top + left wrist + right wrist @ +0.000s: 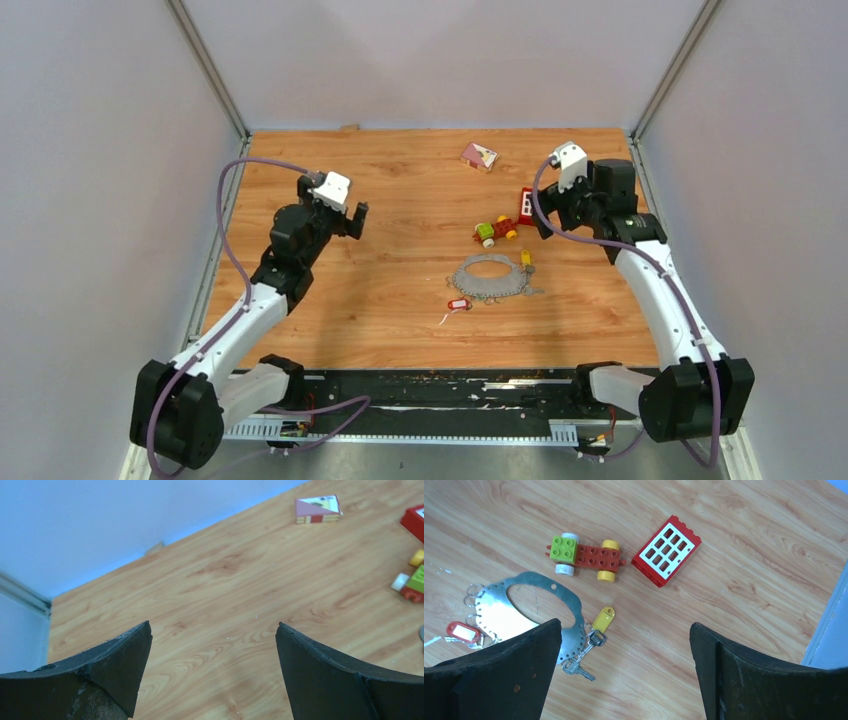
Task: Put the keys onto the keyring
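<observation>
Top external view, nearest first: the two arm bases sat at the near edge of the wooden table (380, 335), and both arms reached up and out to opposite sides, well apart from the work.

Nearest on the wood lay the tiny silvery key with a red-orange plastic tag (459, 304), just beside the near-left rim of the keyring (490, 277), a wide flat grey metal loop with a bumpy edge and a hollow middle. At its far-right rim lay the small silvery key with a yellow plastic tag (603, 619). In the right wrist view its small wire rings seemed to meet the loop's edge (494, 615). Whether either key was truly threaded on could not be told.

Beyond stood the green, red and yellow toy car (496, 232), then the red block with a white grid (525, 205). The left gripper (356, 220) hovered left of these and the right gripper (544, 218) just beside the block. Both had their jaws spread wide and held nothing. Farthest lay a small pink and yellow block (478, 155).

The step looked like a release and check. If a key proved loose, the next move would call for a fine pinch on its tag, with the other arm steadying the loop.
</observation>
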Controlling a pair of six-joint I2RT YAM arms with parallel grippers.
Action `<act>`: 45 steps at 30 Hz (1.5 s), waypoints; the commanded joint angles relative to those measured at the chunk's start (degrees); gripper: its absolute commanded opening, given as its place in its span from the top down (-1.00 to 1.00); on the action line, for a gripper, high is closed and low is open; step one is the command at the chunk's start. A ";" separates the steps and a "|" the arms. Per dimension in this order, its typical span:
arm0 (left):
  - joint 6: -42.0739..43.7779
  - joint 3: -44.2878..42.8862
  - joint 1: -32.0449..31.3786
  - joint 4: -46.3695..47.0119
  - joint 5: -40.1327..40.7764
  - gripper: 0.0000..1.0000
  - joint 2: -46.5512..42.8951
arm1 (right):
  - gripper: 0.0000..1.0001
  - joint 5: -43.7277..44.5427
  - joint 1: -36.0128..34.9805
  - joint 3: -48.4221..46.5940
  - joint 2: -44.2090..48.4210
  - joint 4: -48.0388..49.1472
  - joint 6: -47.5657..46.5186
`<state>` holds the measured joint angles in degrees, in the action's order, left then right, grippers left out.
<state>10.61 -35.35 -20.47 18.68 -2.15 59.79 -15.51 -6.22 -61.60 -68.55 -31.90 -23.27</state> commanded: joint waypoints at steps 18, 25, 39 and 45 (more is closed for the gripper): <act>0.53 -7.19 5.09 -13.10 -1.09 -1.00 -10.70 | -1.00 5.12 0.20 6.02 15.57 12.90 10.58; -7.05 4.89 5.09 2.45 -6.04 -1.00 -12.96 | -1.00 6.42 0.24 10.18 20.99 16.36 7.20; -4.64 1.22 5.09 -5.70 -0.98 -1.00 -13.43 | -1.00 9.88 -2.31 11.86 20.80 18.29 5.46; -4.52 1.33 5.09 -5.91 -1.93 -1.00 -13.58 | -1.00 10.53 -2.30 11.79 21.02 18.23 6.13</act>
<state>6.26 -32.18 -15.64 11.94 -4.16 46.98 -6.00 -8.29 -49.76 -48.62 -16.45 -17.47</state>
